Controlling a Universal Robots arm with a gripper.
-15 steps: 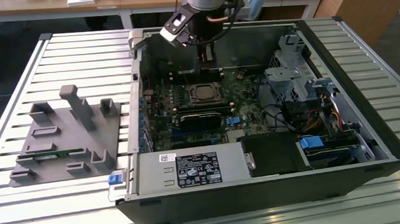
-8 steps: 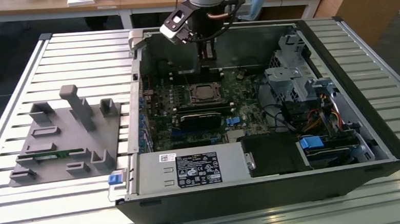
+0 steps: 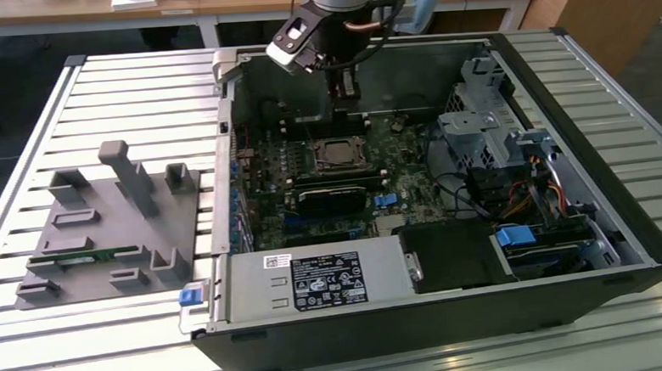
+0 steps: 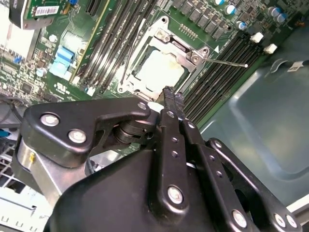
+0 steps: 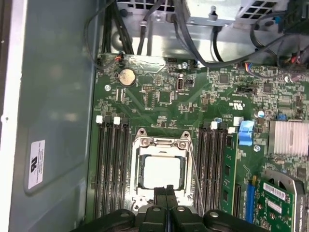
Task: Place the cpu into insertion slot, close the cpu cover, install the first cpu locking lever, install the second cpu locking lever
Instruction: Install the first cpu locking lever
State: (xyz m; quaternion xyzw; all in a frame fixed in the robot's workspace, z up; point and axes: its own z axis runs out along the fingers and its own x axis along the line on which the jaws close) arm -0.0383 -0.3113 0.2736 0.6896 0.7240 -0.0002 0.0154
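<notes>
your gripper [image 3: 346,93] hangs inside the open computer case [image 3: 581,96], towards its far wall in the exterior view. its 2 fingers [image 5: 161,199] are pressed together with nothing between them. in both wrist views their tip sits right at one edge of the insertion slot [image 5: 161,139] on the green board [image 5: 159,104]; you cannot tell whether it touches.

the cpu [image 5: 161,171] lies flat in the slot. its pale metal top shows through the window of the cpu cover [image 5: 137,166], which is folded down over it.

in the second wrist view 1 thin lever rod [image 4: 226,61] juts out from the socket's corner across the memory slots [image 4: 212,82]. a second rod [image 4: 128,55] runs along the opposite side.

on the exterior view's left a grey fixture [image 3: 96,240] rests on the slatted table [image 3: 45,353], just beside the case.
</notes>
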